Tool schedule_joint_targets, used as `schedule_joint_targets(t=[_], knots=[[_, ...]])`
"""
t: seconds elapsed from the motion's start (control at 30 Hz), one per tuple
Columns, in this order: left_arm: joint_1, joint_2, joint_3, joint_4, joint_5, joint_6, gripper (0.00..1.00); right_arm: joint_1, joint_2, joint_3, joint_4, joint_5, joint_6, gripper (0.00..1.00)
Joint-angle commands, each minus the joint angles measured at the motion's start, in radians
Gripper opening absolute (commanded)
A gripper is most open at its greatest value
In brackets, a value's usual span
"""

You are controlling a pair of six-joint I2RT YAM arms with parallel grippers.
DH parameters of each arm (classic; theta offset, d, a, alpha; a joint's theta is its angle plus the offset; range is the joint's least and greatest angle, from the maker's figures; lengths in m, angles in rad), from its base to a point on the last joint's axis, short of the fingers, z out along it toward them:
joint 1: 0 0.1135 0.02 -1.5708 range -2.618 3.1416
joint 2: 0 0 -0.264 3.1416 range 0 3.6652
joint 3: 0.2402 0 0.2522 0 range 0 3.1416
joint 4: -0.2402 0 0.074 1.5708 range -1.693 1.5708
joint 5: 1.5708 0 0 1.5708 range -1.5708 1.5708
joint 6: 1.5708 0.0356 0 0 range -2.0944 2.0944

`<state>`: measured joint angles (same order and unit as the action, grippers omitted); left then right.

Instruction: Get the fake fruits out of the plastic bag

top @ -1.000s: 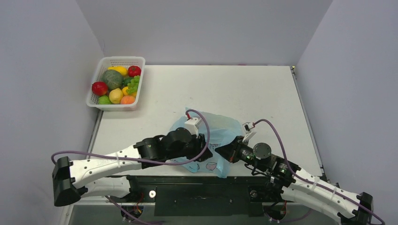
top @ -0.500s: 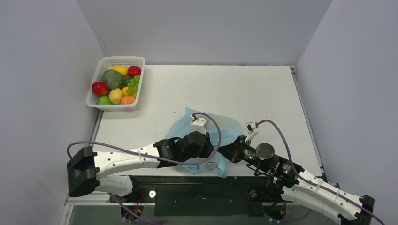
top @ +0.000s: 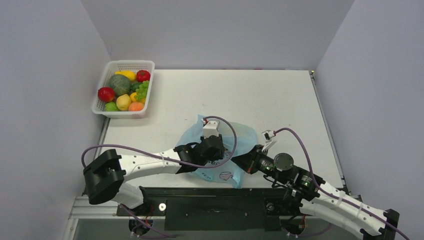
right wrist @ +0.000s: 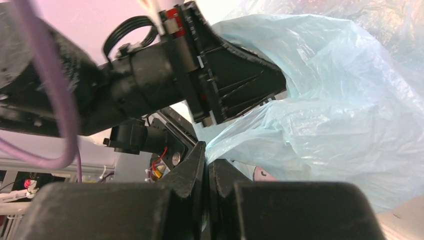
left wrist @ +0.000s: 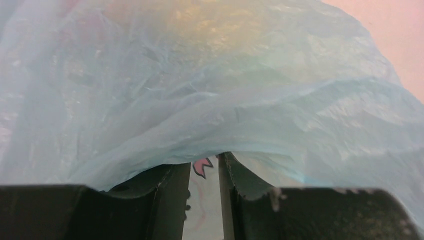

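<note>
The light-blue plastic bag (top: 245, 134) lies crumpled at the table's near edge. My left gripper (top: 223, 156) is pushed in among its folds. In the left wrist view that gripper (left wrist: 205, 156) has its jaws a narrow gap apart, with a fold of the bag (left wrist: 250, 100) draped over the tips and pink print showing between them. A yellowish fake fruit (left wrist: 200, 20) shows blurred through the film beyond. My right gripper (top: 239, 161) is shut on the bag's near edge; in the right wrist view, film (right wrist: 340, 125) comes out at its closed tips (right wrist: 206, 152).
A white lattice basket (top: 107, 69) with several coloured fruits stands at the far left corner. Purple cables loop above both wrists. The left gripper's black body (right wrist: 225, 75) crosses close in front of the right wrist camera.
My left arm has moved forward and down and its gripper has gone deeper into the bag. The right gripper kept its hold and shifted slightly.
</note>
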<state>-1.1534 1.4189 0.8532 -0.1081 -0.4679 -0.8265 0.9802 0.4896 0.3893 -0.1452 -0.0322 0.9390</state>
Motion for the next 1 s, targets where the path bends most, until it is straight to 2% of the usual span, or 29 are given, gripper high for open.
schedule_joint_targets(t=[0.0, 0.1, 0.27, 0.43, 0.6, 0.73, 0.97], knots=[[0.027, 0.048, 0.042, 0.085, -0.078, 0.044, 0.25, -0.009, -0.013, 0.044, 0.016, 0.022, 0.007, 0.00], [0.045, 0.094, 0.085, 0.081, -0.101, 0.061, 0.31, -0.008, -0.013, 0.043, 0.013, 0.021, 0.004, 0.00], [0.062, 0.157, 0.148, 0.066, -0.168, 0.067, 0.53, -0.011, -0.019, 0.044, 0.001, 0.023, -0.002, 0.00], [0.082, 0.223, 0.196, 0.048, -0.186, 0.064, 0.66, -0.014, -0.027, 0.037, 0.000, 0.020, -0.002, 0.00], [0.096, 0.314, 0.257, 0.019, -0.173, 0.055, 0.71, -0.018, -0.046, 0.025, -0.002, 0.020, -0.006, 0.00], [0.099, 0.395, 0.323, -0.065, -0.178, 0.044, 0.72, -0.024, -0.062, 0.014, -0.006, 0.017, -0.008, 0.00], [0.120, 0.449, 0.311, 0.004, -0.155, 0.067, 0.73, -0.030, -0.077, -0.003, -0.010, 0.016, -0.006, 0.00]])
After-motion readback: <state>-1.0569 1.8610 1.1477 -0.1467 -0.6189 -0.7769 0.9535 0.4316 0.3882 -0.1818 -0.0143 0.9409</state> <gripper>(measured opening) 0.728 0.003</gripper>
